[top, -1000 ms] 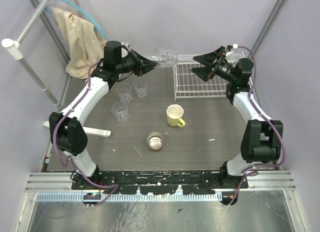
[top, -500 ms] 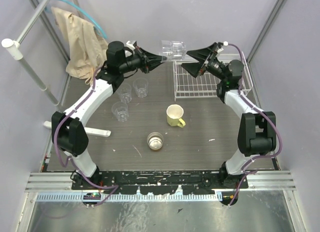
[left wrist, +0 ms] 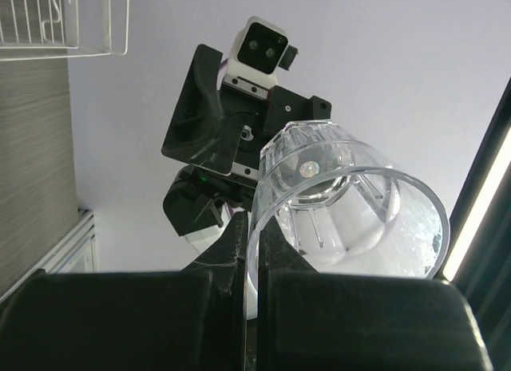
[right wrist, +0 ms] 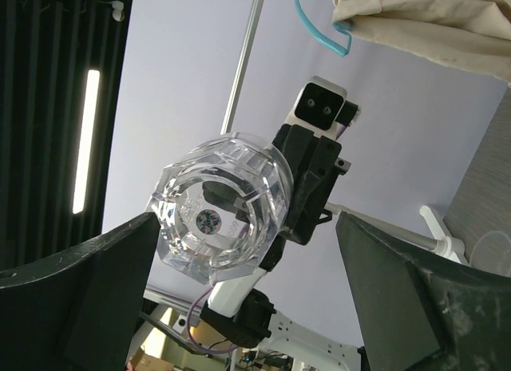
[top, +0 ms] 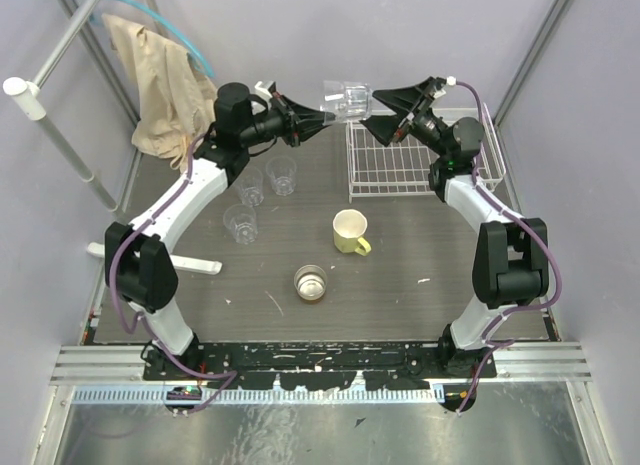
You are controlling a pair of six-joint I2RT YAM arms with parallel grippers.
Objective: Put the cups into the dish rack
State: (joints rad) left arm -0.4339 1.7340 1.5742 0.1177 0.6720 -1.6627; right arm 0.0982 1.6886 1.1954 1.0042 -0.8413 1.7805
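Observation:
My left gripper (top: 322, 116) is shut on the rim of a clear faceted tumbler (top: 346, 98) and holds it on its side in the air, by the dish rack's (top: 420, 165) back left corner. In the left wrist view the fingers (left wrist: 255, 251) pinch the rim of the tumbler (left wrist: 343, 203). My right gripper (top: 377, 114) is open, its fingers facing the tumbler's base (right wrist: 219, 207) and spread either side of it (right wrist: 247, 227). Three more tumblers (top: 248, 186) stand left of the rack. The yellow mug (top: 349, 231) and the metallic cup (top: 311, 282) stand mid-table.
A beige cloth (top: 160, 80) hangs at the back left beside a white pole (top: 60, 135). A white strip (top: 190, 263) lies on the table by the left arm. The rack's corner shows in the left wrist view (left wrist: 64, 28).
My left gripper has lifted the tumbler up and to the right. My right gripper has swung left from above the rack to face the tumbler's base.

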